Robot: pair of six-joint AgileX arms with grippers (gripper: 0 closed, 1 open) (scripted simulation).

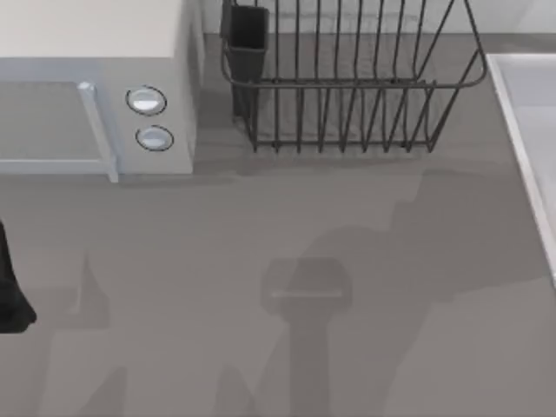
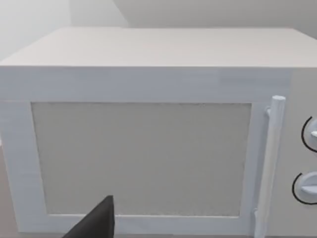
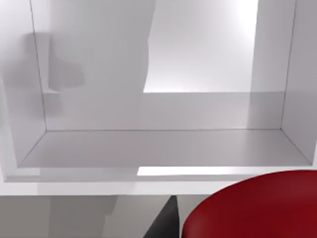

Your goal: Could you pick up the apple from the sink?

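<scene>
The glossy red apple (image 3: pixel 257 206) looms very close in the right wrist view. My right gripper (image 3: pixel 242 223) is shut on it, and one dark finger (image 3: pixel 166 223) shows against its side. Behind the apple lies the pale sink (image 3: pixel 163 148), its basin holding nothing, with the arm's shadow across its back wall. The sink's raised rim (image 1: pixel 521 113) runs down the right edge of the top view. My left arm (image 1: pixel 13 295) is parked at the table's left edge. A dark part of its gripper (image 2: pixel 96 225) faces the microwave door.
A white microwave (image 1: pixel 95 95) with two round knobs stands at the back left. A dark wire rack (image 1: pixel 347 87) with a black cup holder stands at the back centre. Arm shadows fall on the grey tabletop (image 1: pixel 304 295).
</scene>
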